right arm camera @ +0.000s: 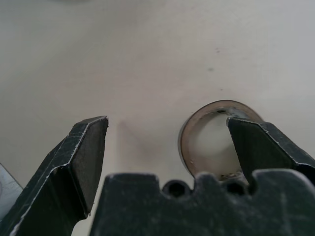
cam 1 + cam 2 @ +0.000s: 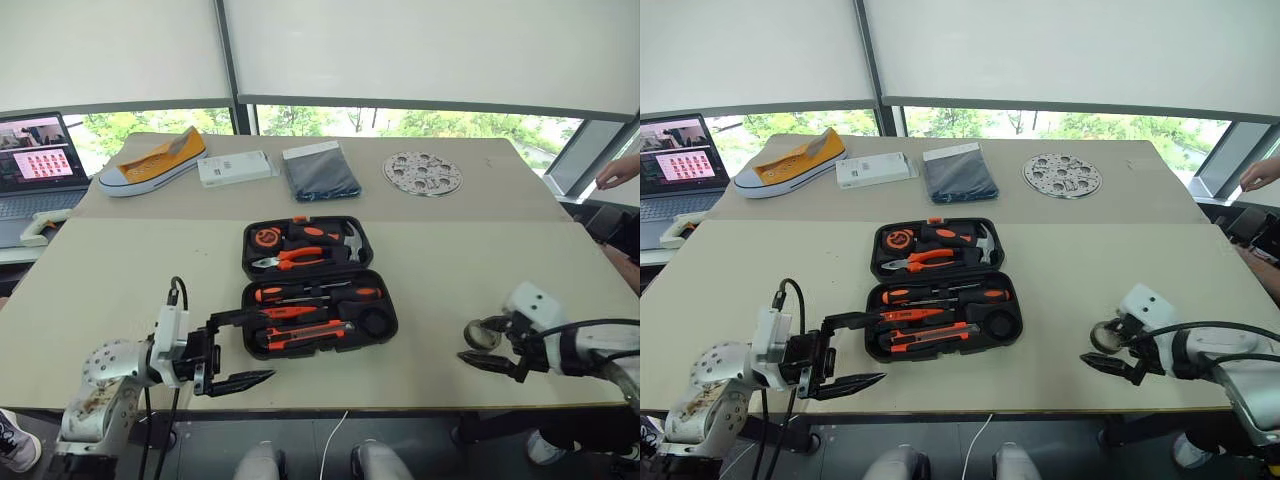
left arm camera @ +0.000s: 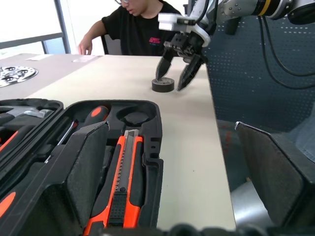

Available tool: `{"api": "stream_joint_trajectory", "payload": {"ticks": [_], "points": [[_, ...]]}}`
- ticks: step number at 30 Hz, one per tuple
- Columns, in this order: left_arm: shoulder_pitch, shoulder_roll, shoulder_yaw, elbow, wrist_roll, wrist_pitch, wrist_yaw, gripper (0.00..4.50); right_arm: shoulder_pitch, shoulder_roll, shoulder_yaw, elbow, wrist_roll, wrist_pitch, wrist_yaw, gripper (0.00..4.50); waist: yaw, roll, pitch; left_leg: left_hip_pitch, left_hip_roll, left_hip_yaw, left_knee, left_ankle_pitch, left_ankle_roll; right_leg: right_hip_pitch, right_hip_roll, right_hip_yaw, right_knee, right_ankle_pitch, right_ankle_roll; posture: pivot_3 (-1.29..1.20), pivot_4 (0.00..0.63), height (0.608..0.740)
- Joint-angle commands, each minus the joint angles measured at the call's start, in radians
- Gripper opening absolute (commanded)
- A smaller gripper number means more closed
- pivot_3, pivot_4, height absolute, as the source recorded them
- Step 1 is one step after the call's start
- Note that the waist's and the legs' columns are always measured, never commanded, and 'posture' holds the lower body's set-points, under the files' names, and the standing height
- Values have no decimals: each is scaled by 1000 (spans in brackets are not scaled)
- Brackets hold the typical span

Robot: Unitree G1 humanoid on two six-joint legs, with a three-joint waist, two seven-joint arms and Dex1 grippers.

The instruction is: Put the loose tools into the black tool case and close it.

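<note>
The black tool case [image 2: 250, 268] lies open in the middle of the table. Its near half holds two black-and-orange screwdrivers [image 2: 318, 293] and the orange-black utility knife [image 3: 123, 182], with a round slot [image 3: 136, 118] bare. The small grey tape ring [image 1: 206, 142] lies on the table to the right of the case. My right gripper [image 2: 490, 348] hangs open just over the tape ring [image 3: 163, 84], one fingertip [image 1: 248, 135] above it and the other well to the side. My left gripper [image 2: 243, 348] is open and level at the case's front left corner, holding nothing.
The case's far half holds a tape measure [image 2: 267, 238], pliers [image 2: 295, 258] and a hammer [image 2: 345, 238]. At the back of the table are a yellow shoe [image 2: 152, 160], a white box [image 2: 234, 167], a dark folded cloth [image 2: 320, 170] and a round metal plate [image 2: 423, 173]. A person's hand [image 2: 620, 170] rests at the right.
</note>
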Motion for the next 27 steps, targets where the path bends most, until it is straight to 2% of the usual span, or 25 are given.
{"api": "stream_joint_trajectory", "payload": {"ticks": [1, 3, 4, 5, 9, 12, 14, 16, 19, 23, 27], "points": [[3, 3, 6, -9, -4, -34, -7, 4500, -31, -18, 12, 25, -39, 18, -1, 3892, 0, 0, 0, 0, 0, 0, 0, 0, 0, 0, 0, 0, 0, 0, 0, 0, 150, 740], [8, 0, 8, -1, -5, -44, -7, 4500, -42, -18, 18, 39, -50, 12, 3, 3178, 0, 0, 0, 0, 0, 0, 0, 0, 0, 0, 0, 0, 0, -1, 1, 0, 150, 740], [9, -4, 9, 1, -5, -45, 0, 4500, -45, -17, 18, 44, -54, 6, 9, 2517, -1, 0, 0, 0, 0, 0, 0, 0, 0, 0, 0, 0, 0, -1, 1, 0, 150, 740], [9, -7, 7, 5, -2, -49, 3, 4500, -47, -19, 18, 48, -56, 0, 18, 2346, -1, 0, 0, 0, 0, 0, 0, 0, 0, 0, 0, 0, 0, -1, 1, 0, 150, 740], [3, -10, -1, 19, 8, -60, 6, 4500, -56, -23, 14, 78, -61, -26, 60, 967, -3, 0, 0, 1, 0, 0, 0, 0, 0, 0, 0, 0, 0, 0, 2, 0, 150, 740], [0, -8, 1, 22, 11, -64, 10, 4500, -67, -12, -15, 95, 5, -72, 170, 70, -5, 0, 0, 1, 0, 0, 1, 0, 0, 0, 0, 0, 0, 0, 1, 0, 150, 740], [1, -7, 6, 23, 10, -65, 15, 4500, -99, 0, -37, 82, 78, -74, 256, 70, -6, 0, 0, 1, 0, 0, 0, 0, 0, 0, 0, 0, 0, 0, 1, 0, 150, 740], [13, 2, 15, 15, 5, -60, 17, 4500, -215, 42, -36, 32, 202, -12, 324, 70, -15, 0, 1, 1, 1, 0, 0, 0, 0, 0, 1, 0, 1, 0, 2, 0, 150, 740], [35, -1, 28, -12, -5, -40, 51, 4500, -369, 122, 2, -17, 316, 134, 299, 70, -29, 0, 2, 3, 2, -2, 0, 0, 0, 0, 2, 2, 2, 1, 3, 0, 150, 740], [67, -5, 10, -53, 4, -42, 72, 4500, -485, 192, 176, -54, 257, 216, 259, 70, -19, -3, 3, 3, 3, -3, 0, 0, 0, 1, 3, 0, 3, 0, 0, 0, 150, 740], [65, -7, -6, -76, 9, -37, 97, 4500, -527, 216, 306, 12, 119, 168, 224, 70, 0, -3, 3, -1, 1, -2, 1, 0, 0, -2, 0, -2, 2, 3, -5, 0, 150, 740]]}}
